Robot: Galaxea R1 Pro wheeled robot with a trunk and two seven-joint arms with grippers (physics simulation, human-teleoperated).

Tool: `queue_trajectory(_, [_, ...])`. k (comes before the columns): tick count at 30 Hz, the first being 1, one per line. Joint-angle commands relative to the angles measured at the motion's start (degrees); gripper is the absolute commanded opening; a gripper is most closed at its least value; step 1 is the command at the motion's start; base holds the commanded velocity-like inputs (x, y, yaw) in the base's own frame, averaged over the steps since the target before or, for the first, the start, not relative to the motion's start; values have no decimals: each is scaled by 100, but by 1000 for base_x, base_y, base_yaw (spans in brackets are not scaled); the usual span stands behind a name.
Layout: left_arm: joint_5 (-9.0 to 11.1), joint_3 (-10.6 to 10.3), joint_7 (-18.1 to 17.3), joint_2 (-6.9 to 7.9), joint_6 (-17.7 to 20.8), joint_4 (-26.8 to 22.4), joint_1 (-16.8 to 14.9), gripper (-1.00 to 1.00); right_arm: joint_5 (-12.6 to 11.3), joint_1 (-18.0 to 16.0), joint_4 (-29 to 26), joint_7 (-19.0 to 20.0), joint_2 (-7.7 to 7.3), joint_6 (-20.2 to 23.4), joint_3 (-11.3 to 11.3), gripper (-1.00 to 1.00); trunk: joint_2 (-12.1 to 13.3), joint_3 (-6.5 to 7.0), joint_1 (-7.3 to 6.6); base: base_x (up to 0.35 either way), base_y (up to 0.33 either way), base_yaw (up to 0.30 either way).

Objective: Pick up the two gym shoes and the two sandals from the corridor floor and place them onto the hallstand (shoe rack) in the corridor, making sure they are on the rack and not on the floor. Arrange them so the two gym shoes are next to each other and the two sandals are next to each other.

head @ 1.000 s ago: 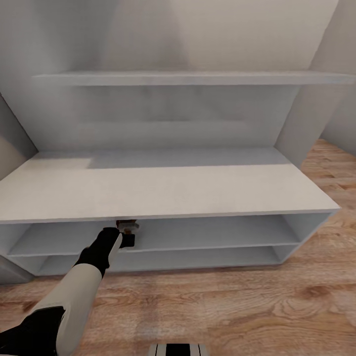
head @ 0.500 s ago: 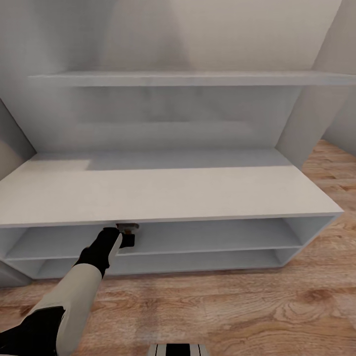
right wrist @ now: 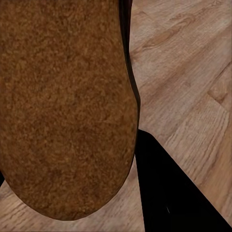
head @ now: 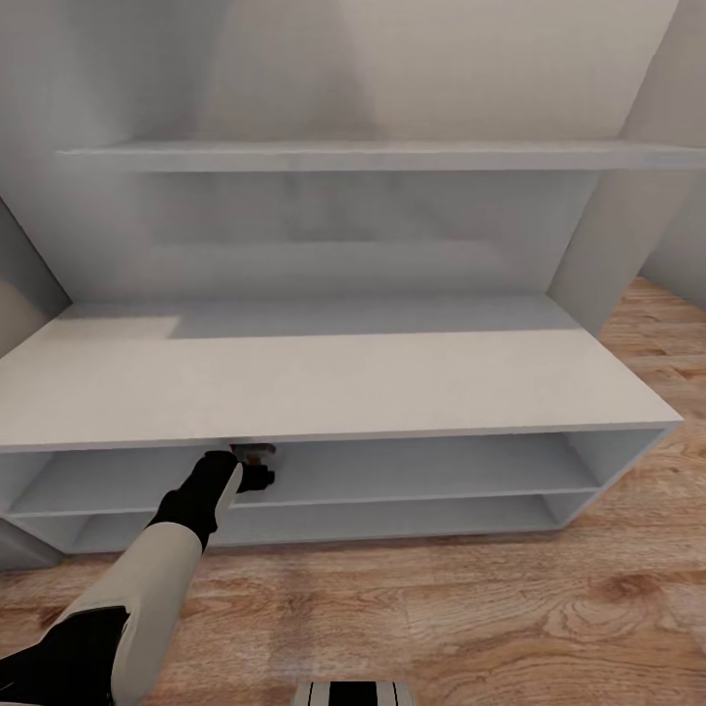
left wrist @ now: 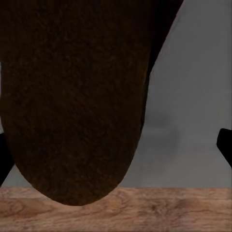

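The hallstand is a long, low, light-grey cabinet that stands straight ahead. My left arm reaches under its top edge into the upper shelf level. There my left gripper has let go of a brown sandal. In the left wrist view the dark sandal lies against one finger. The other finger stands well apart from it, so the left gripper is open. My right gripper is shut on the second sandal, with one black finger against its edge, over the corridor floor. The gym shoes are out of view.
A thin grey wall shelf hangs above the hallstand. Grey walls close in at both sides. Wood-plank floor runs in front of the cabinet and past its right end. A lower shelf level sits beneath the upper one.
The view rose slightly a second ago and has held since. The dark outline of my left gripper at the shelf opening has changed shape, and its fingers stand apart now.
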Motion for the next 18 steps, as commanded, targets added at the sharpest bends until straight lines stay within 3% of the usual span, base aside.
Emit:
queue_trajectory(1, [-57, 36, -24, -8, 24, -14, -3, 100, -17, -6, -8, 43, 2, 42, -19, -100, -2, -5, -1, 0, 0, 0])
queue_trajectory(13, [-66, 29, -23, 1, 18, -50, 3, 100, -17, -6, -10, 43, 2, 42, -19, -100, -2, -5, -1, -6, 0, 0])
queue_trajectory(18, [-66, 23, -23, 1, 17, -52, 9, 100, -17, -6, -7, 44, 2, 42, -19, -100, -2, -5, -1, -230, 0, 0])
